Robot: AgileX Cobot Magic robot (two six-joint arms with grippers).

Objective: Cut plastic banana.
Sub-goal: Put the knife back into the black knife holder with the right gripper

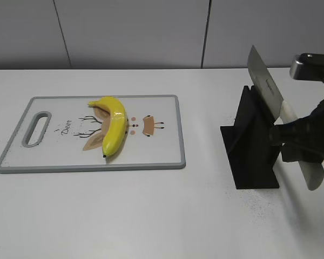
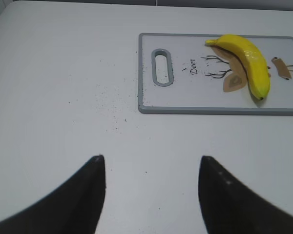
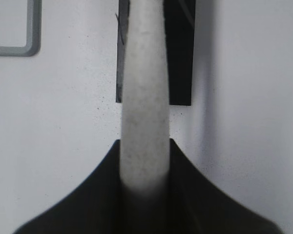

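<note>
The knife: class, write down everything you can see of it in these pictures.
The knife has a broad, grey, metallic-looking blade with small print near the handle, and a pale, off-white, speckled handle. It slants, blade up and to the left, handle down and to the right. The blade sits along the right side of the black stand. The right claw is shut on the handle. It stands right of the cutting board.

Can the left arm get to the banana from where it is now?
Probably yes: the left claw is open and empty, and only bare table lies between it and the banana on the cutting board.
</note>
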